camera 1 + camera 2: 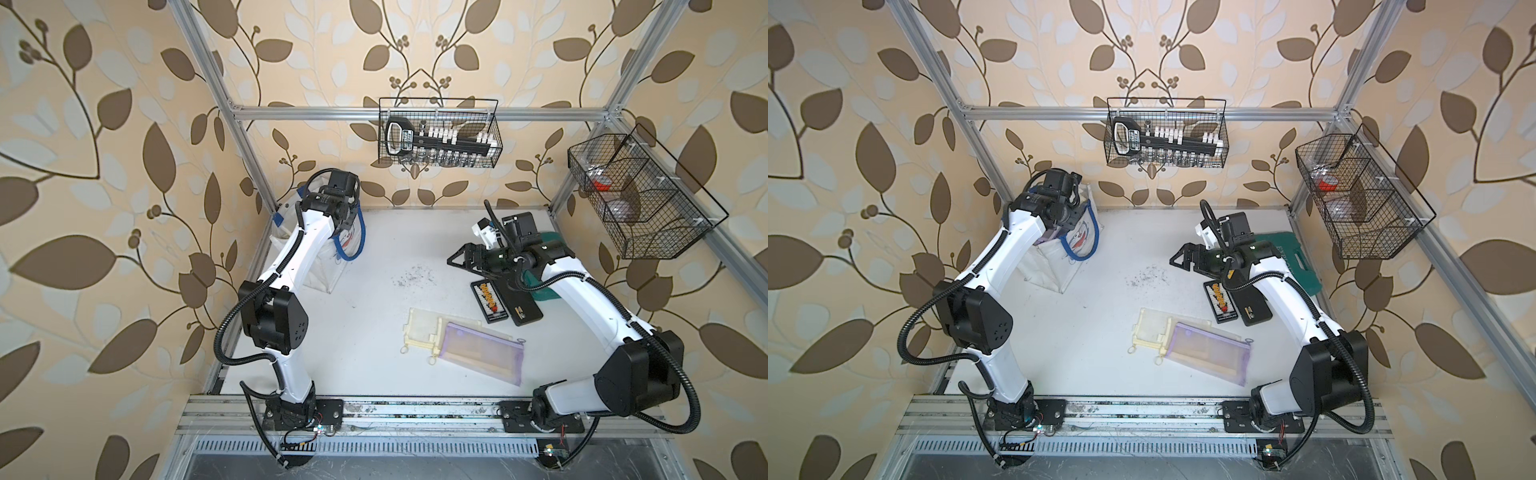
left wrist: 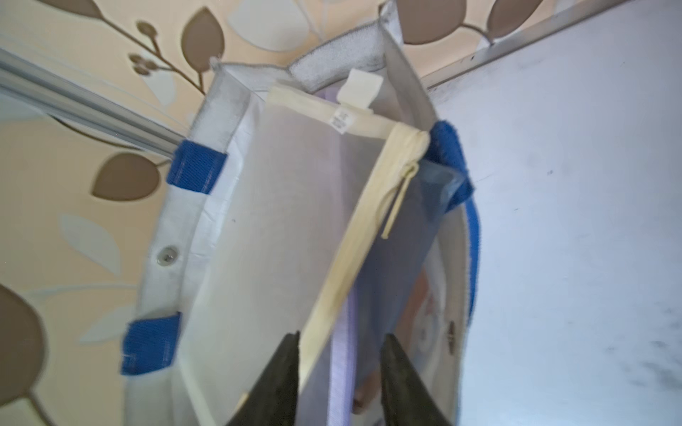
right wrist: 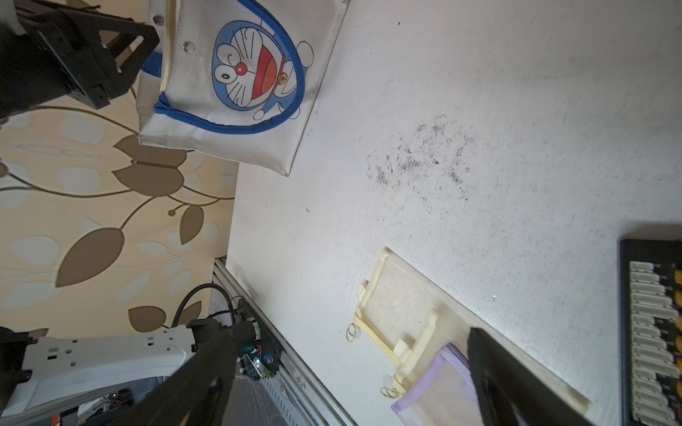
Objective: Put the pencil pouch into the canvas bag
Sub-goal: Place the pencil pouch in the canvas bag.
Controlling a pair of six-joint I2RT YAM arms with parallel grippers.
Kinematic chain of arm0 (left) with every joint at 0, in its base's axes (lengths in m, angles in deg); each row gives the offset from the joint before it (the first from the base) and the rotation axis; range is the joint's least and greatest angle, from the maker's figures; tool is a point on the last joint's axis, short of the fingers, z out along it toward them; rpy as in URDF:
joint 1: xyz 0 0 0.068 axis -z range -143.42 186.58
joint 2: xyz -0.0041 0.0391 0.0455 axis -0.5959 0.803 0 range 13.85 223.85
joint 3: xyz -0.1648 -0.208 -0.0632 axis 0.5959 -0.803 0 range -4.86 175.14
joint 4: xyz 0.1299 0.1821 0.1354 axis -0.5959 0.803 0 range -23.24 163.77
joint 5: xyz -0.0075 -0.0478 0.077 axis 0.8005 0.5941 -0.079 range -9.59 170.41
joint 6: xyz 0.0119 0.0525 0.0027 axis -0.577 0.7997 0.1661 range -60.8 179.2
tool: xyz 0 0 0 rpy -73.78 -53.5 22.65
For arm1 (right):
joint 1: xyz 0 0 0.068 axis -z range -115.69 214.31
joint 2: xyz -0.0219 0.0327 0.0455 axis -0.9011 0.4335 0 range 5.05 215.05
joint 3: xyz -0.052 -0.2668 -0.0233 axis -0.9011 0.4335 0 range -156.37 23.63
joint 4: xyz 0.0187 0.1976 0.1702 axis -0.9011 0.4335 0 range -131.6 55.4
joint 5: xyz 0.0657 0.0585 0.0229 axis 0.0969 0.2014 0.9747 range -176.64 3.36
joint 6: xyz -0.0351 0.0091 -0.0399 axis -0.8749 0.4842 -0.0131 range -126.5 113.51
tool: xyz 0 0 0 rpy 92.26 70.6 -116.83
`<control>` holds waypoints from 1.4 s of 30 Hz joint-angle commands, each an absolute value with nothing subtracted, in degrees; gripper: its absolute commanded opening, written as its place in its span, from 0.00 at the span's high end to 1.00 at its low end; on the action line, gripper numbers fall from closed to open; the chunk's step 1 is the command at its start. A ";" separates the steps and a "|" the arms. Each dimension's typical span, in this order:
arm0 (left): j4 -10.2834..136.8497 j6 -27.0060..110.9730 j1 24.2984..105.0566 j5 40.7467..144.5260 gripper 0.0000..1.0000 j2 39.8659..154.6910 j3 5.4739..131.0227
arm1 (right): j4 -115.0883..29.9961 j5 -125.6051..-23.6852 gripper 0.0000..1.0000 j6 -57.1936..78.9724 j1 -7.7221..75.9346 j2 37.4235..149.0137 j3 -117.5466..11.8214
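Note:
The white canvas bag (image 1: 320, 274) (image 1: 1050, 266) with blue handles stands upright at the table's far left. My left gripper (image 2: 341, 335) reaches down into its mouth (image 2: 217, 107), jaws apart. A cream-trimmed mesh pencil pouch (image 2: 280, 206) stands inside the bag, its zip edge against one finger and not pinched. A purple zip strip (image 2: 343, 369) lies between the fingers. More mesh pouches, cream (image 1: 422, 330) and purple (image 1: 482, 353), lie flat on the table. My right gripper (image 1: 457, 259) (image 3: 343, 332) hovers open and empty right of centre, pointing toward the bag (image 3: 317, 85).
A black tray of white and orange pieces and a black case lie under the right arm, beside a teal case (image 1: 1291, 257). Wire baskets hang on the back rail (image 1: 440, 133) and the right rail (image 1: 636, 195). Dark specks (image 1: 413, 276) mark the table's middle.

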State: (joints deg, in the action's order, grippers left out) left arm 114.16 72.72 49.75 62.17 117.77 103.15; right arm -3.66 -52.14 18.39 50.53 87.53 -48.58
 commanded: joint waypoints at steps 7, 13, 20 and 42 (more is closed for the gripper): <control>118.45 62.12 41.92 76.42 0.39 111.59 106.89 | -3.85 -52.12 0.03 18.65 50.67 85.56 -47.67; 115.57 60.67 36.25 84.42 0.39 118.01 106.93 | -3.63 -52.19 0.02 18.51 50.60 85.17 -47.74; 110.84 57.93 36.14 85.67 0.40 123.88 105.42 | -2.98 -52.79 0.02 17.76 50.69 84.24 -47.16; 115.63 58.32 44.36 82.99 0.01 97.89 96.19 | 1.06 -52.65 0.01 17.15 50.70 74.95 -24.24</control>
